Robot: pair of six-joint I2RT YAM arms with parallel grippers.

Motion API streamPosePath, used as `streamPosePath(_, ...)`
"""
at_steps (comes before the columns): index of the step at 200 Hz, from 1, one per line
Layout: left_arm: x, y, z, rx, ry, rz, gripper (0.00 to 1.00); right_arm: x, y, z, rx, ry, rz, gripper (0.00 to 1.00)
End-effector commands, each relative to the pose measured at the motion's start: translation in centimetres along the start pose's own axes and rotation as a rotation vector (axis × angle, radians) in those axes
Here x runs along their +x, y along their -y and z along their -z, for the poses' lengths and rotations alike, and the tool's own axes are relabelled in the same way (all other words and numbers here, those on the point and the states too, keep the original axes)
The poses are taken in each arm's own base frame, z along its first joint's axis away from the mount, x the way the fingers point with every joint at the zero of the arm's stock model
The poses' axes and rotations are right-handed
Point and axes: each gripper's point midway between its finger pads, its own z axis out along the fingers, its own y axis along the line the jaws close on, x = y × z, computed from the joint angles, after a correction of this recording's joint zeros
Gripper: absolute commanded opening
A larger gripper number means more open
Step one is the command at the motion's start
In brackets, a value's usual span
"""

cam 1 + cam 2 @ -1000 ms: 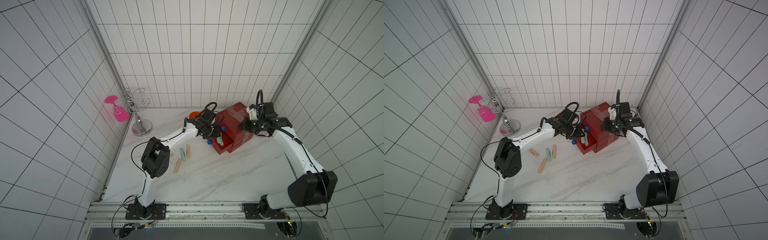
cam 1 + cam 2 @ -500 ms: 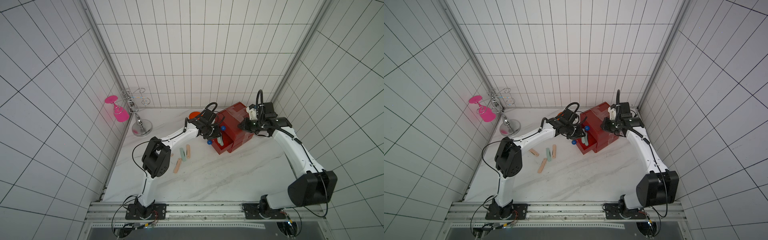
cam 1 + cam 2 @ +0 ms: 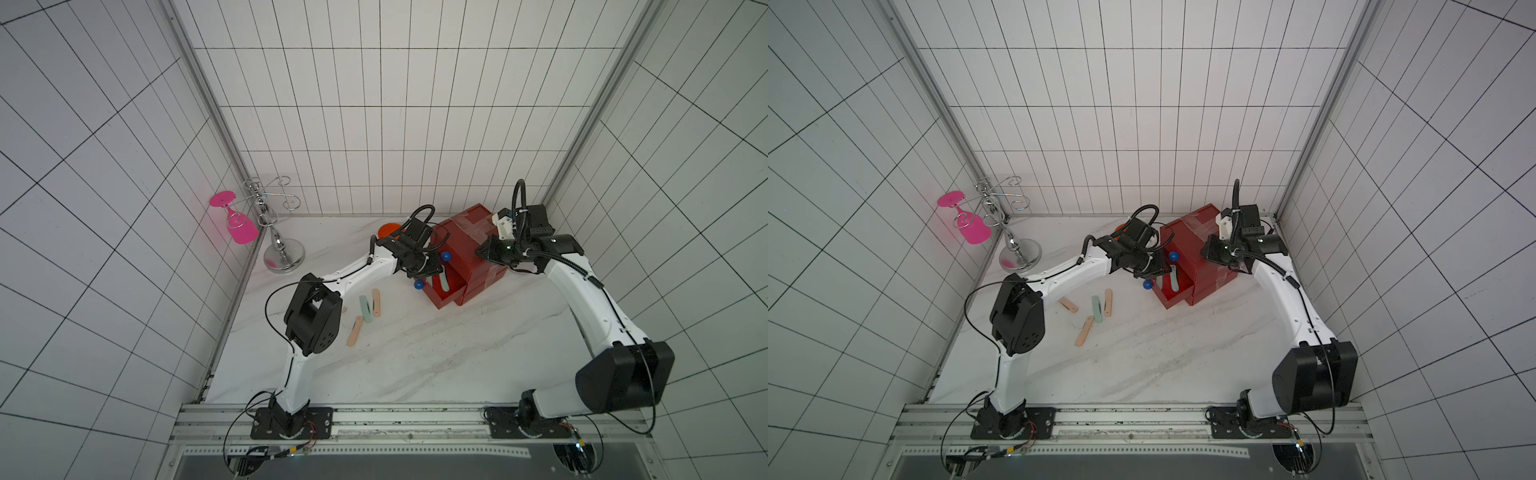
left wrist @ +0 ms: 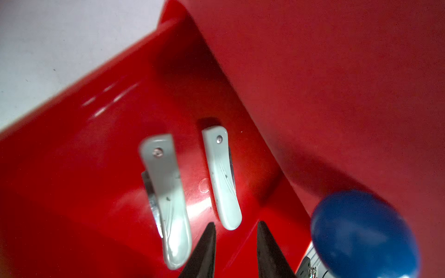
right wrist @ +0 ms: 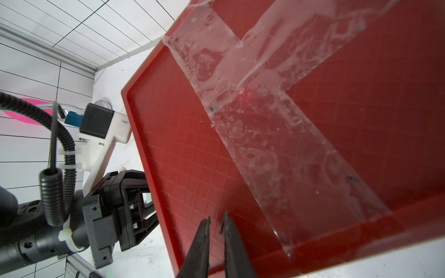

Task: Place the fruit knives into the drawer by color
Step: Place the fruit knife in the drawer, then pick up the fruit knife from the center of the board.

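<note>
Taking the marble tabletop [image 3: 415, 353] as a clock face with 12 at the back wall, the red chest of drawers [image 3: 469, 245] stands at about 1 o'clock. One lower drawer [image 4: 96, 168] is pulled out toward 7.

The step in hand looks like the tail of a drop-off. One mint-green fruit knife lies flat on that drawer's floor; another, just let go, is still dropping beside it. The left gripper [image 4: 236, 223] hangs over them with its jaws apart and nothing between them.

The right gripper [image 5: 216, 216] sits over the chest's taped top, jaws nearly together on nothing (probably steadying the chest).

Next, the left arm must rise clear of the blue knob [image 4: 361, 235] and swing toward 9 o'clock, where a loose mint-green knife [image 3: 1096, 308] lies just beside a peach knife [image 3: 1108, 302]. A narrow pinch will be needed. Two more peach knives [image 3: 1084, 331] lie near and likely need a different drawer.
</note>
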Motion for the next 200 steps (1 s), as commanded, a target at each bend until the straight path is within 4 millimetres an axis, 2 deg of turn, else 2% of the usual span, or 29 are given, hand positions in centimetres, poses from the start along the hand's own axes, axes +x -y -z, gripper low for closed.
streamPosePath(1,-0.3,0.4,-0.1,0.001,0.008,0.005,0.32,9.8,5.3,-3.7,0.19,-0.39,-0.124,0.16)
streamPosePath(23,-0.8,1.5,1.2,0.024,0.032,-0.003,0.32,9.8,5.3,-3.7,0.191,-0.39,-0.125,0.16)
streamPosePath(62,-2.2,3.9,5.9,0.038,0.113,-0.054,0.32,9.7,5.2,-3.6,0.187,-0.386,-0.122,0.16)
streamPosePath(78,-2.5,4.0,8.0,0.014,0.147,-0.074,0.33,9.6,5.2,-3.5,0.186,-0.38,-0.121,0.15)
streamPosePath(99,-2.2,3.0,10.4,-0.047,0.175,-0.086,0.33,9.5,5.1,-3.4,0.185,-0.376,-0.122,0.15)
streamPosePath(122,-1.5,0.4,12.4,-0.146,0.192,-0.089,0.33,9.4,5.0,-3.4,0.183,-0.376,-0.122,0.15)
streamPosePath(144,-0.3,-3.4,13.5,-0.264,0.182,-0.074,0.34,9.3,5.0,-3.3,0.182,-0.375,-0.118,0.15)
streamPosePath(184,2.6,-11.6,13.5,-0.451,0.126,-0.012,0.34,9.5,5.0,-3.4,0.184,-0.382,-0.118,0.16)
streamPosePath(200,3.3,-14.2,13.2,-0.511,0.098,0.006,0.35,9.6,5.1,-3.3,0.185,-0.386,-0.117,0.16)
